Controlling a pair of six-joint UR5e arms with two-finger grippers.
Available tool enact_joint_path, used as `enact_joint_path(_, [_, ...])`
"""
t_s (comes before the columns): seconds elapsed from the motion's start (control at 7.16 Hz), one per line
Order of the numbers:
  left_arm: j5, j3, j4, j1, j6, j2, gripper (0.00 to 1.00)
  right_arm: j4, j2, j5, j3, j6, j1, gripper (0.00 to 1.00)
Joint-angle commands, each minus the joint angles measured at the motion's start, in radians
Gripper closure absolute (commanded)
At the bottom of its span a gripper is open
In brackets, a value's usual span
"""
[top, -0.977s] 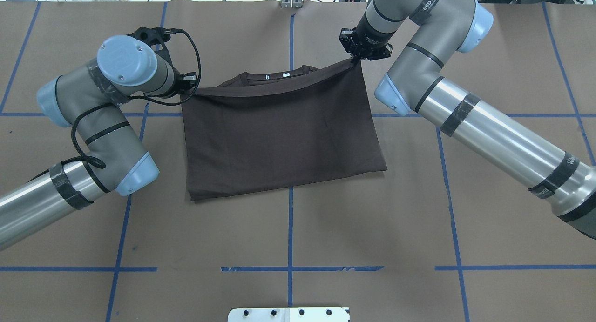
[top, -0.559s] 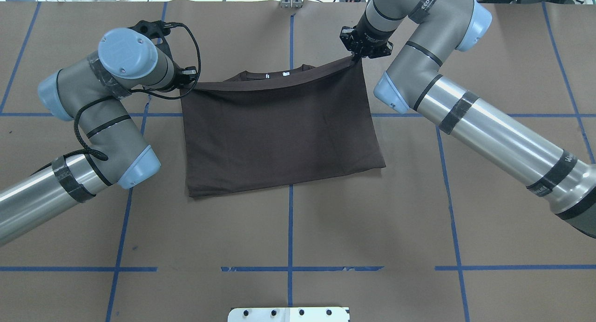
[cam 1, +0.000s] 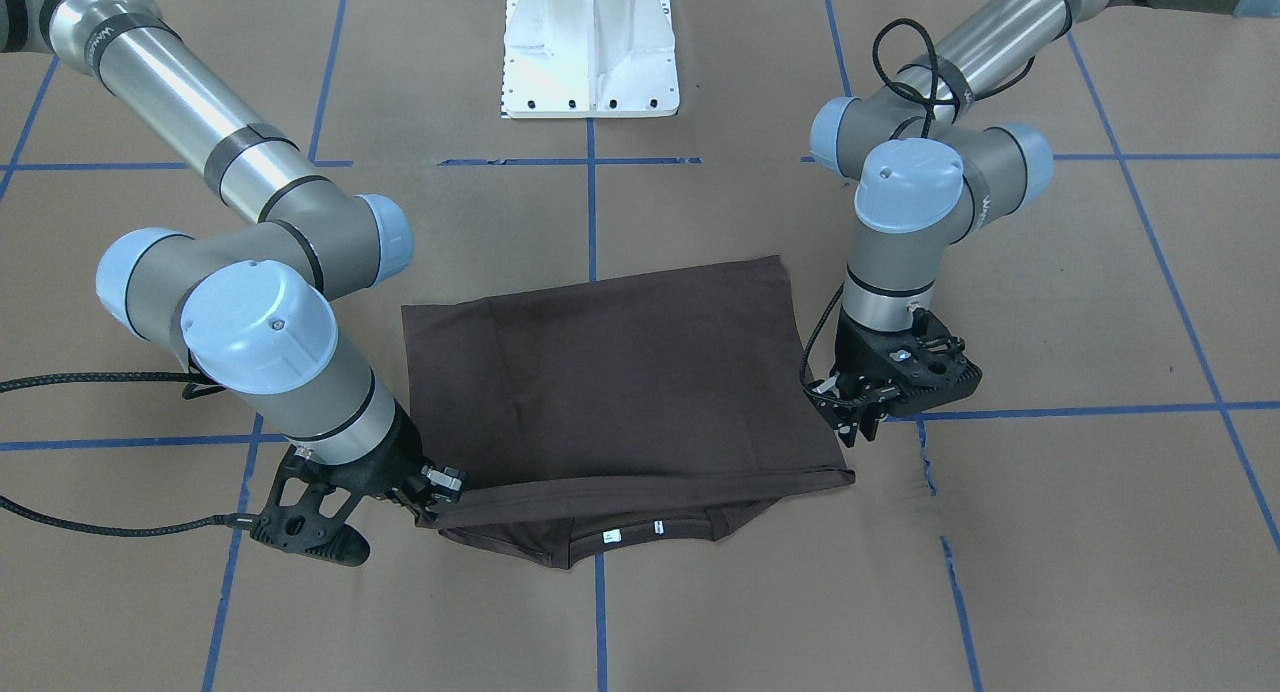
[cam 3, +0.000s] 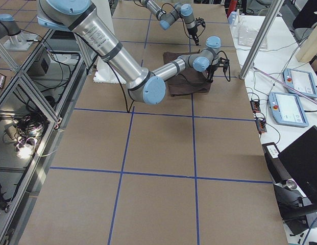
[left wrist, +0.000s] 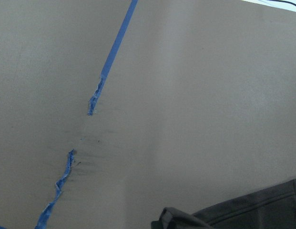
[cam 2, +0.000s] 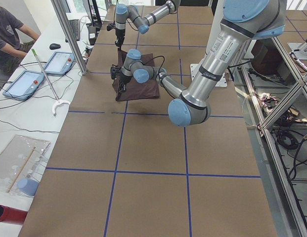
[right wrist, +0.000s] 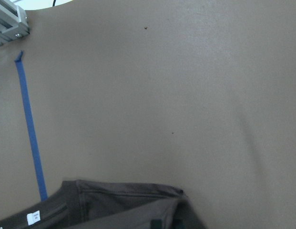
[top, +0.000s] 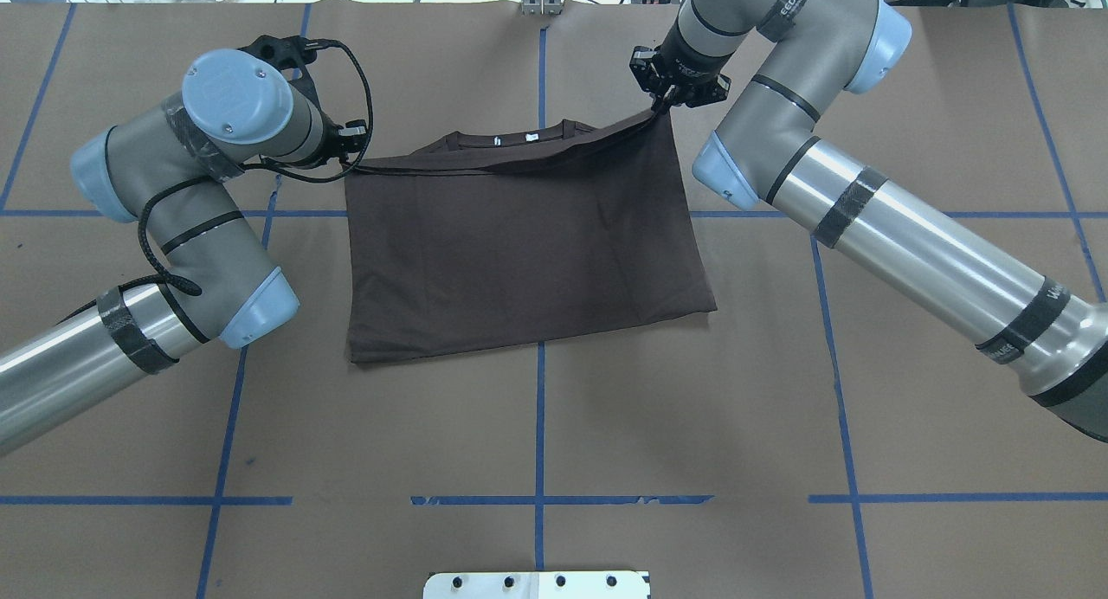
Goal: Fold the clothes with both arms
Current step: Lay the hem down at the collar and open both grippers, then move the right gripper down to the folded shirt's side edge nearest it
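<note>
Fold of hem to collar looks nearly laid: black two-finger right tool (top: 665, 107) pinches a corner of the dark grey-brown thin T-shirt (top: 519, 244); whether the left tool (cam 1: 852, 430) grips, I cannot tell. Next: lower, release.

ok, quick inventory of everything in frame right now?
T-shirt: 1, dark grey-brown, mid-table, folded over, collar showing at the edge far from the robot.
Table cover: 1, brown paper, whole tabletop.
Tape lines: several, blue, grid on the paper.
Pedestal: 1, white, robot's side of the table.
Touch panels: 2, pale with red buttons, side bench.
Person: 1, dark top, seated at that bench.
Left arm: 1, silver-grey with light blue caps, left of the shirt.
Right arm: 1, same colours, right of the shirt.
Left gripper: 1, black, by the shirt's far left corner; grip unclear.
Right gripper: 1, black, shut on the far right corner.
</note>
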Motion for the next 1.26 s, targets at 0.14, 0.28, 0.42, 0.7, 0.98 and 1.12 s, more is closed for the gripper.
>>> enact_joint_path(0.14, [-0.004,0.003,0.003,0.000,0.000,-0.010,0.00,0.000,-0.062,0.014,0.094,-0.047,0.000,0.00])
enact_joint_path(0.28, [-0.006,-0.003,0.004,0.000,-0.001,-0.016,0.00,-0.021,-0.165,0.028,0.265,-0.020,-0.029,0.00])
enact_joint_path(0.42, [-0.007,-0.006,0.009,0.000,-0.003,-0.019,0.00,-0.041,-0.305,0.007,0.432,0.049,-0.091,0.00])
enact_joint_path(0.7, [-0.006,-0.015,0.011,0.000,-0.009,-0.025,0.00,-0.043,-0.476,-0.084,0.580,0.059,-0.207,0.00])
enact_joint_path(0.98, [-0.006,-0.019,0.012,0.000,-0.011,-0.025,0.00,-0.044,-0.489,-0.107,0.561,0.057,-0.271,0.02])
enact_joint_path(1.12, [-0.006,-0.027,0.012,0.000,-0.011,-0.025,0.00,-0.044,-0.476,-0.109,0.532,0.046,-0.276,0.10])
